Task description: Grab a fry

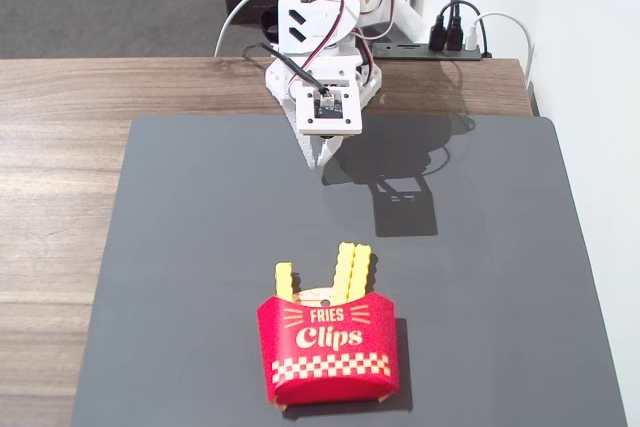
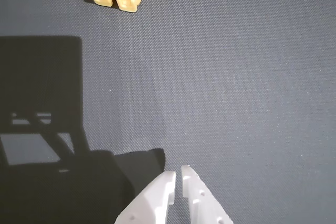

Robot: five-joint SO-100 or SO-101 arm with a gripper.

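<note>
Here, notched yellow fry point(image 1: 284, 281), red box point(image 1: 328, 349)

Matt grey mat point(image 1: 200, 247) (finely textured) covers a wood-grain table point(image 1: 60, 97); white plastic gripper point(image 2: 177, 178).

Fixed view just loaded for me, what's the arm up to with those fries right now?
Nothing is held yet. The white arm's gripper hangs near the far edge of the dark grey mat, jaws nearly closed and empty. The red "FRIES Clips" box lies near the mat's front edge. The single slim yellow plastic fry and a pair of yellow fries stick out from it, well away from the gripper.
</note>
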